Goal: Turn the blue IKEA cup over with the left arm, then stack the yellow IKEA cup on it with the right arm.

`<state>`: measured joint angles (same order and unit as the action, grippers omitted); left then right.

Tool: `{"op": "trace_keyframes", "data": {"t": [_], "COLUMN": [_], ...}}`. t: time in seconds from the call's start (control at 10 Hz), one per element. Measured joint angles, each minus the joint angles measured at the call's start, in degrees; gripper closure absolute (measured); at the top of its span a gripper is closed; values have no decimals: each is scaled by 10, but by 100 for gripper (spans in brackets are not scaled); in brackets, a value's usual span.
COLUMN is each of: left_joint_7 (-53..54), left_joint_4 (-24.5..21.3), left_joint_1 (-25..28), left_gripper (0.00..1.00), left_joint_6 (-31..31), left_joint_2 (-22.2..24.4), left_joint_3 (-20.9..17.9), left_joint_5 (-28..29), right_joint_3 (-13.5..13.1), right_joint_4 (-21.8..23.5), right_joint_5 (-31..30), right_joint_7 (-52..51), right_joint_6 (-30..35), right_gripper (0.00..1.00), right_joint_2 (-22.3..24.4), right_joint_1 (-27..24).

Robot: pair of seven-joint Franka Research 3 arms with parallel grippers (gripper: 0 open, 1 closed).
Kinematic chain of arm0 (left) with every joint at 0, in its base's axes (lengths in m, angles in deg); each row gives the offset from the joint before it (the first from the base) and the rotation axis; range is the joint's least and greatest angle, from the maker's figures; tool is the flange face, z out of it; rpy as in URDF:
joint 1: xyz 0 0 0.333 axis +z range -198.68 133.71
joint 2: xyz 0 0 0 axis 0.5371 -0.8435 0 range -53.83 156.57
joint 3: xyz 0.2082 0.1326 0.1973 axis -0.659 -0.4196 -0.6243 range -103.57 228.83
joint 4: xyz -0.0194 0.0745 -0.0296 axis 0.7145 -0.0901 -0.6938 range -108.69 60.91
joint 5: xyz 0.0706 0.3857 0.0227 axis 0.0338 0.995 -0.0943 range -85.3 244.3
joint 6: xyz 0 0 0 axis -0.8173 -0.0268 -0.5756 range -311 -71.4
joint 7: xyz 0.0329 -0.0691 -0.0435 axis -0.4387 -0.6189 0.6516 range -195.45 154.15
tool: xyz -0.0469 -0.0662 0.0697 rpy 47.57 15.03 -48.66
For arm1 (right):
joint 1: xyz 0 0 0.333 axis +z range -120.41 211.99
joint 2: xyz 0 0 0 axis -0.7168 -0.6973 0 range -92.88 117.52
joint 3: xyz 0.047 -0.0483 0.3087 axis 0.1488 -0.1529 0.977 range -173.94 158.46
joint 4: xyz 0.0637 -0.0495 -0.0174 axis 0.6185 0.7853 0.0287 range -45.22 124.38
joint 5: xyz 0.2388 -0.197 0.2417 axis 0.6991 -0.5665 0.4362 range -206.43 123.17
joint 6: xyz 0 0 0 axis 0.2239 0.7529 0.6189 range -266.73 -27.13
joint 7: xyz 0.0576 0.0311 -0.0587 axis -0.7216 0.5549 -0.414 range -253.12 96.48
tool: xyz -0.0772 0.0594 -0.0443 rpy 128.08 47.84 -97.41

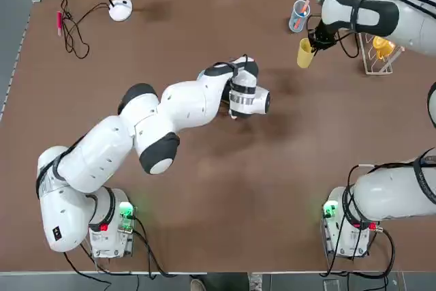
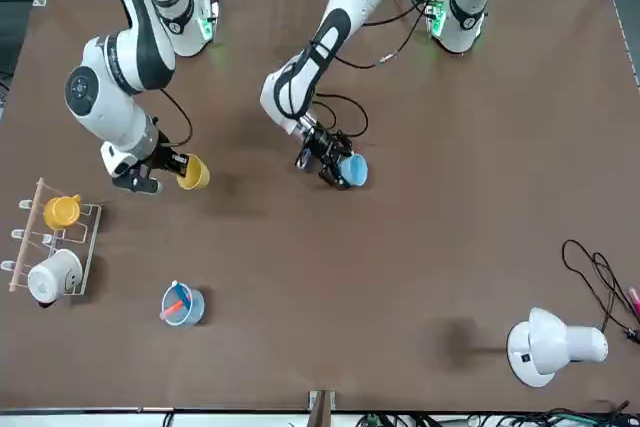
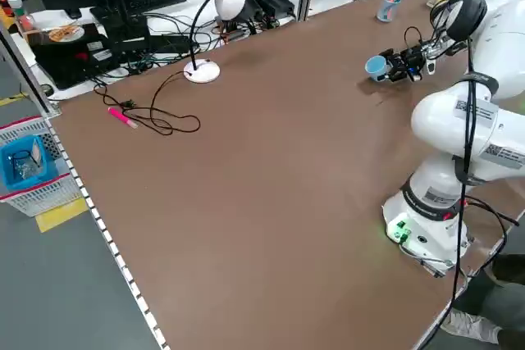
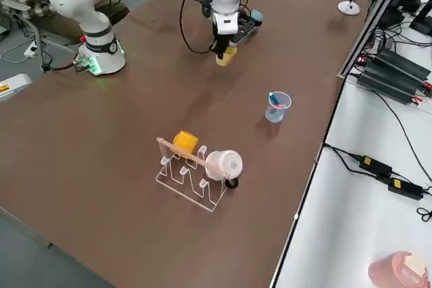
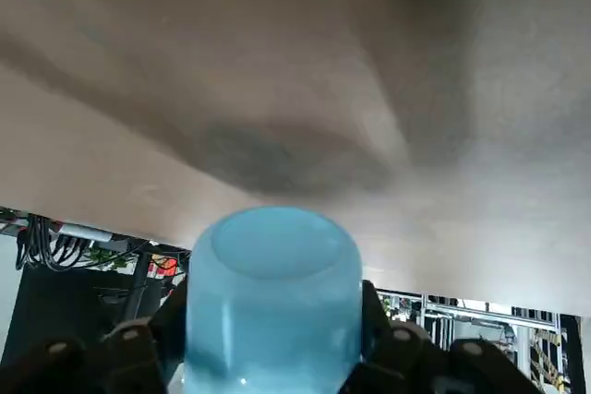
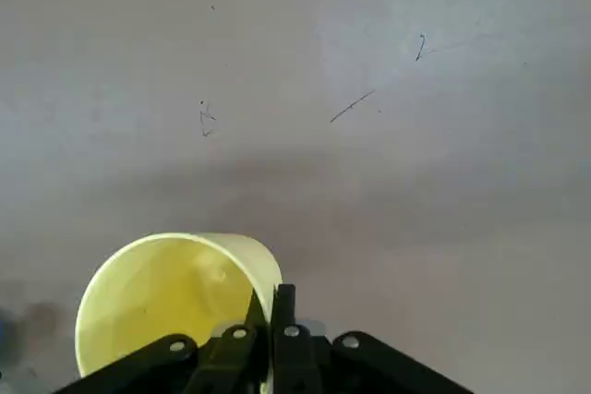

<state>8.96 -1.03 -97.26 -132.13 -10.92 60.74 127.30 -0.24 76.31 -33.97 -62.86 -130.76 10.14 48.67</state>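
- Blue cup [image 2: 354,170]: you'll find it near the middle of the brown tabletop [image 1: 204,223], clenched in the left tool [image 2: 335,169]. From the front it lies roughly sideways in the fingers, and the left wrist view shows its closed base [image 5: 273,244] pointing away from the camera, fingers pressed on both flanks. You cannot tell from these views whether it touches the surface.
- Yellow cup [image 1: 304,53]: look toward the far right of the tabletop, where the right tool [image 1: 317,41] pinches its rim. In the right wrist view you see the open mouth [image 6: 171,297] facing the camera, with one wall caught between the closed fingers.
- Both cups are well apart from each other.
- Just beyond the yellow cup stands a clear blue tumbler [image 1: 299,16] with sticks in it; to its right, a rack [image 1: 379,56] carries a yellow mug [image 1: 382,47].
- At the far left, you have a white lamp [image 1: 120,8] and its black cable [image 1: 75,28].
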Motion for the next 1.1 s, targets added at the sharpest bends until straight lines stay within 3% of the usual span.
{"op": "trace_keyframes", "data": {"t": [0.6,0.7,0.8,1.1], "left_joint_7": [0,0,0,0], "left_joint_4": [3,3,3,10], "left_joint_1": [-8,-8,-9,-10], "left_gripper": [17,15,4,1], "left_joint_6": [0,0,0,0], "left_joint_2": [-2,-2,-2,-2], "left_joint_3": [0,-1,-1,-8], "left_joint_5": [0,0,0,0], "right_joint_3": [-2,-3,-3,-2], "right_joint_4": [0,0,0,-1], "right_joint_5": [0,0,0,1], "right_joint_7": [-1,-2,-2,-2], "right_joint_6": [12,12,12,12], "right_gripper": [96,96,96,96], "right_joint_2": [0,0,0,0], "right_joint_1": [-1,-1,-1,0]}}
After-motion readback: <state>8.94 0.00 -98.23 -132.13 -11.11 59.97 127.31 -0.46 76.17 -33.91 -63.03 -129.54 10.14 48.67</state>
